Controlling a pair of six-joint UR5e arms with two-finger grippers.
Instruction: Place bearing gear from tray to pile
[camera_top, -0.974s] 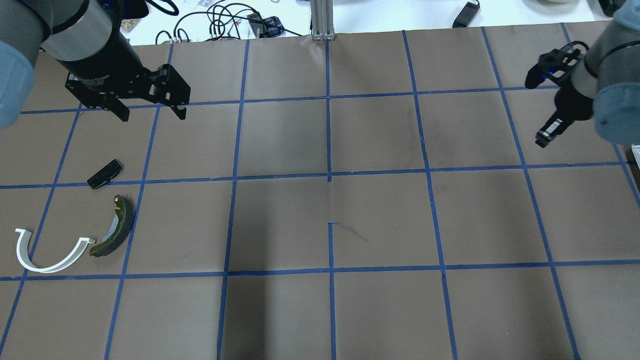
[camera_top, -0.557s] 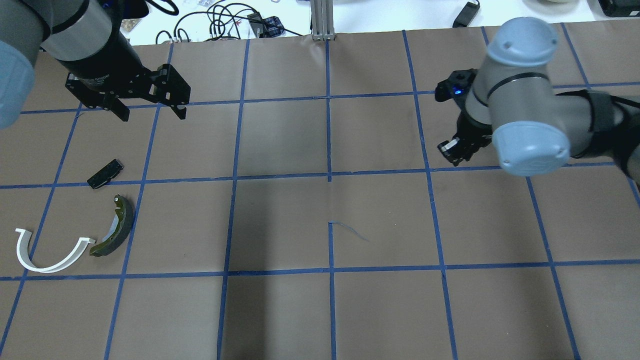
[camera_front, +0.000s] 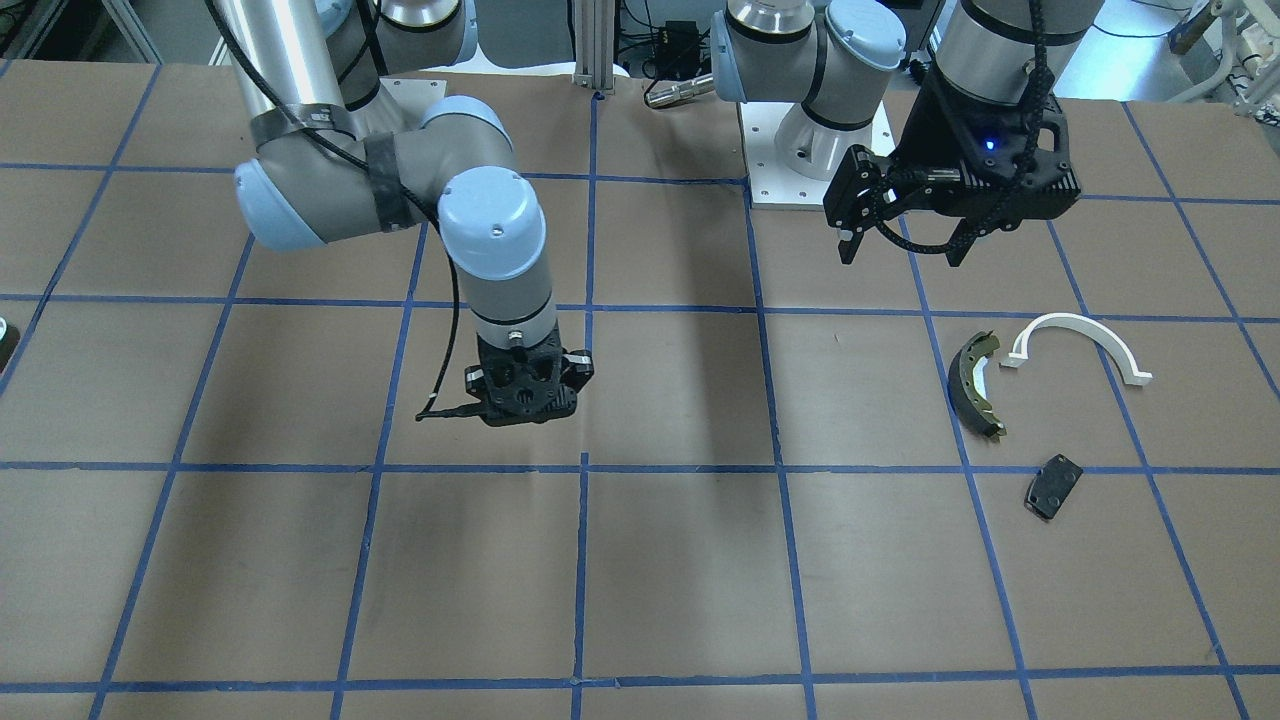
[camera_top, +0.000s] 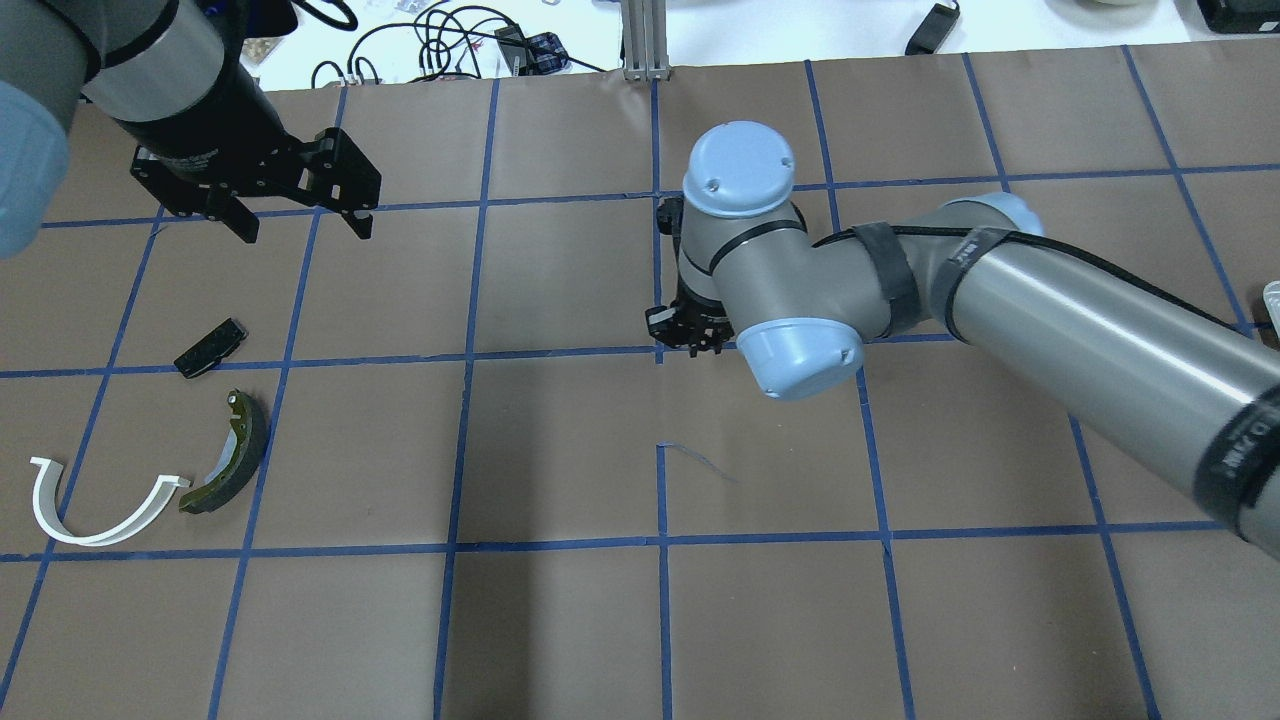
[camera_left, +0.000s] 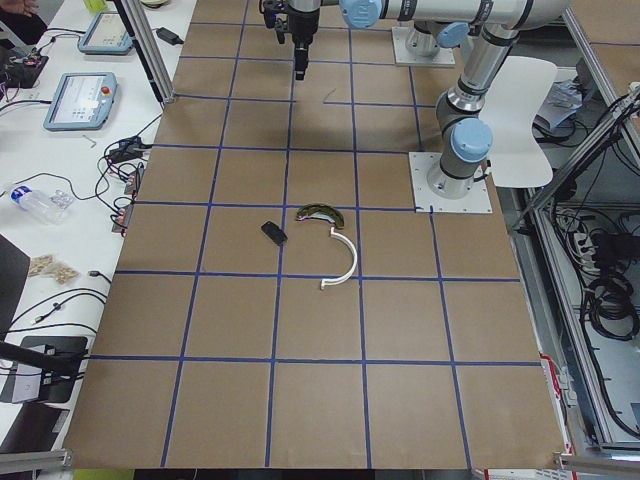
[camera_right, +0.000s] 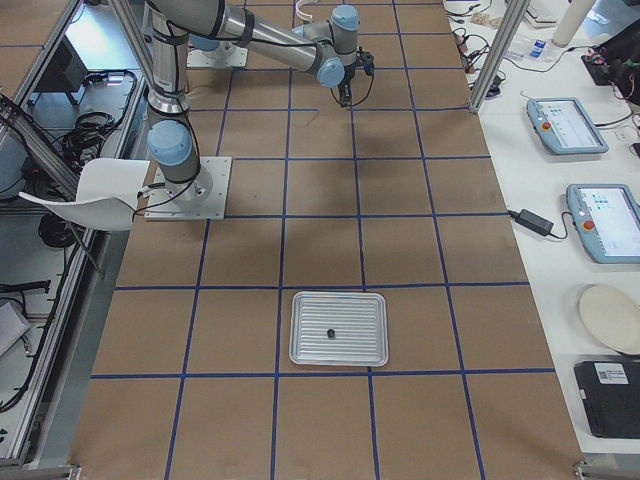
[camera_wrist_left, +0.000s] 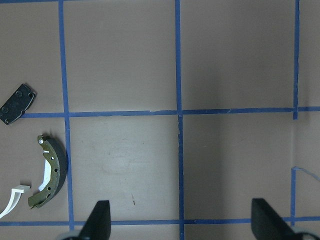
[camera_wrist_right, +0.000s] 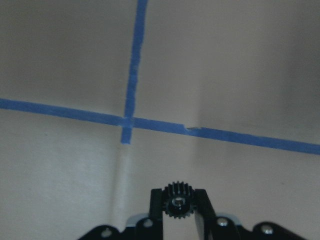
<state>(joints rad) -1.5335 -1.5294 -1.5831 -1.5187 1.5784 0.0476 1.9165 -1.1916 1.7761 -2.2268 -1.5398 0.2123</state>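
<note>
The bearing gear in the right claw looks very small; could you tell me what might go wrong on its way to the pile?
1. The bearing gear is pinched only at the tips of the right claw, so it might slip out mid-table.
2. The left claw hangs open near the black plate and brake shoe, so the arms may crowd there.
3. Released on edge, the gear could roll away.

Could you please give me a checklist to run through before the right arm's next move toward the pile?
1. Bearing gear clamped in the right end effector: ok.
2. Brake shoe, white arc and black plate lie apart, with bare table beside them: ok.
3. Left end effector hovers open near those parts and may crowd the drop: not ok.
4. Gear's height above the table: cannot tell.
</note>
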